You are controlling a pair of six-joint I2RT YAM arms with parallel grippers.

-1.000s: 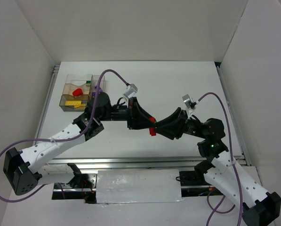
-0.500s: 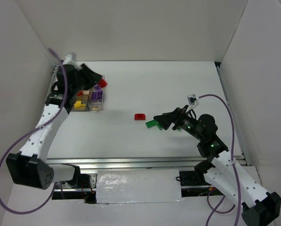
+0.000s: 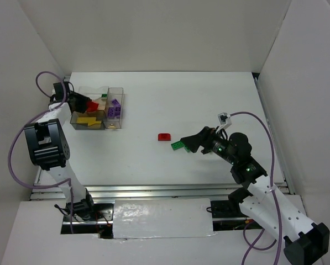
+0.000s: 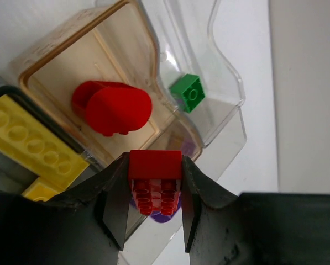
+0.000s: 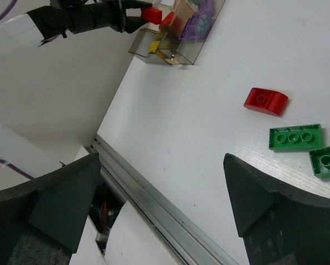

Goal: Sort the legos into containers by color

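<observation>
Clamping a red brick [image 4: 155, 164], the left tool [image 4: 155, 185] is hovering just short of the red compartment [image 4: 65, 72] of the containers [image 3: 116, 91]. The right tool [image 5: 162, 165] is gaping, empty, near the loose green legos [image 5: 295, 136].

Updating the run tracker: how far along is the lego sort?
Done: container holds red rounded brick, green cube, yellow bricks, purple bricks. In hand: left gripper grips a red brick over it; right gripper open. Left: red curved brick, green plate, small green brick on the table.
</observation>
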